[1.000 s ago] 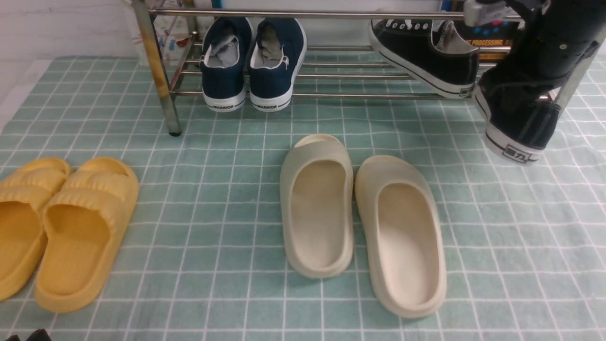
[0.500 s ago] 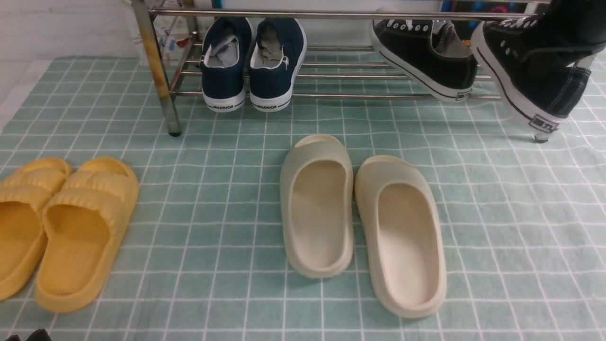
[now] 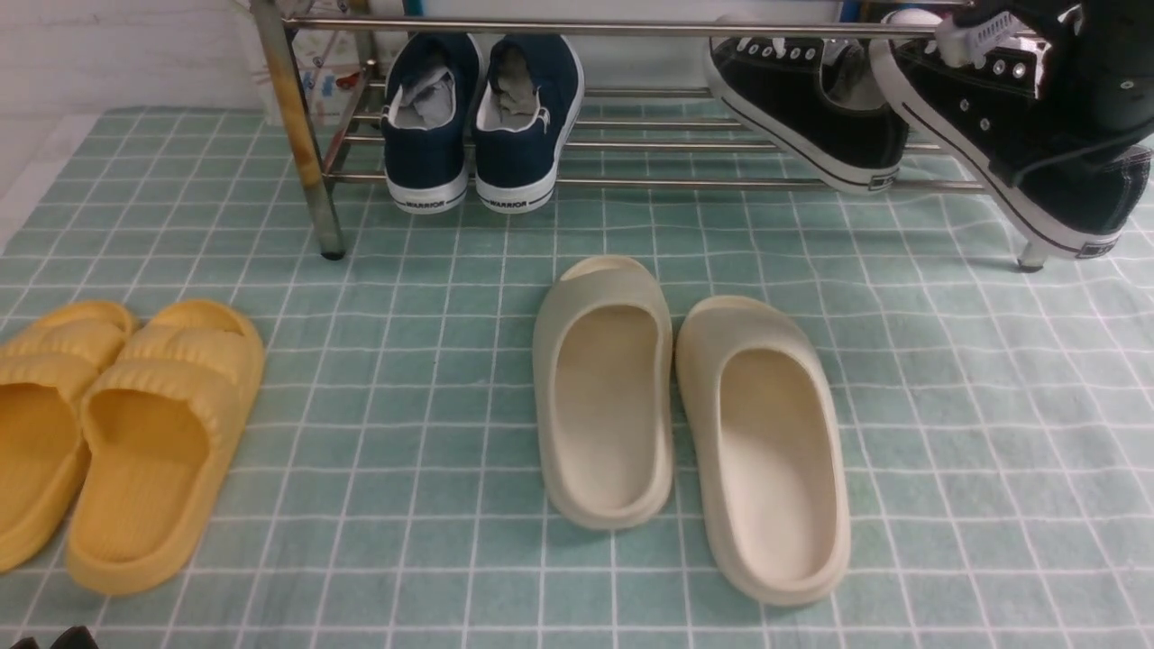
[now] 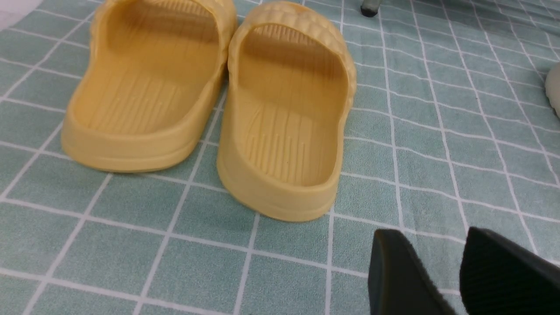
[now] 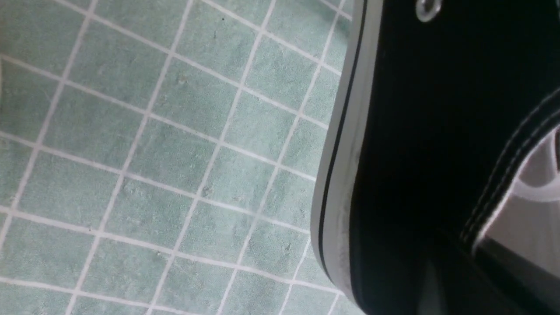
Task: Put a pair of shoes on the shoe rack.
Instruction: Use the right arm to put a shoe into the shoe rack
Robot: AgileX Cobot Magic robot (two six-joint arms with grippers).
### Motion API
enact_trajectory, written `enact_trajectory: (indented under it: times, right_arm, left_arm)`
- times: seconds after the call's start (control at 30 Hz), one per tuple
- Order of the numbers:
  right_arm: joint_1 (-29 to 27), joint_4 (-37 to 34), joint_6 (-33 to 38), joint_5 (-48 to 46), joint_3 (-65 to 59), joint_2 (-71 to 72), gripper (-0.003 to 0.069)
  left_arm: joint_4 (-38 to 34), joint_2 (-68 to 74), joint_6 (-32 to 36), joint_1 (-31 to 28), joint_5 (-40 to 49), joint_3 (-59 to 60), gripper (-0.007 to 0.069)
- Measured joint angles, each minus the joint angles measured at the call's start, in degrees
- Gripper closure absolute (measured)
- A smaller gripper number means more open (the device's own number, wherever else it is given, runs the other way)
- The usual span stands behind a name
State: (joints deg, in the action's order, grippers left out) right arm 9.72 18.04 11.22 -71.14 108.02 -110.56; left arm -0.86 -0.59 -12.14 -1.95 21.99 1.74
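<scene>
On the green checked surface (image 3: pixel 406 559), the biggest thing is the rack (image 3: pixel 302 135), a frame of shiny metal tubes. Its lower shelf carries the navy shoes (image 3: pixel 514 117) on the left, side by side with their heels toward the camera, and one black sneaker (image 3: pixel 802 108) on the right, tilted across the bars. All three lie as they did a second ago.

In front of the rack, the two cream slides (image 3: pixel 609 397) are unmoved, side by side. Well apart to the left, the yellow slides (image 3: pixel 149 442) also match the earlier frames.

The held sneaker (image 3: pixel 1077 194) has changed most: a second ago it hung lower, in front of the rack's right side. Now it is raised and farther right, its toe behind the upper front bar and its heel low, outside the shelf. Whether it rests on the bars or touches the other sneaker, I cannot tell. The rack's right foot (image 3: pixel 1032 259), hidden a second ago, now shows beneath it.

The right end effector (image 5: pixel 455 247) is clamped on the held sneaker near its opening. The left end effector (image 4: pixel 433 229) has its fingers apart, empty, near the yellow slides.
</scene>
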Motion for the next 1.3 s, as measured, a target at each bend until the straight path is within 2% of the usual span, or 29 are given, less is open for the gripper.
enact_trajectory:
  times: [0.37, 0.77, 1.07, 1.3]
  right_arm:
    - [0.05, -3.98, -0.63, 0.62, 0.03, 6.61, 0.0642]
    - [0.05, -3.32, 0.15, 1.46, -0.05, 6.0, 0.0642]
    - [0.05, 0.22, 1.34, 8.34, -0.05, 0.21, 0.0642]
    - [0.05, 1.14, 1.39, 17.56, -0.08, -4.18, 0.0642]
  left_arm:
    - [0.0, 0.0, 0.0, 0.0, 0.0, 0.0, 0.0387]
    - [0.0, 0.0, 0.0, 0.0, 0.0, 0.0, 0.0387]
    - [0.0, 0.0, 0.0, 0.0, 0.0, 0.0, 0.0387]
    - [0.0, 0.0, 0.0, 0.0, 0.0, 0.0, 0.0387]
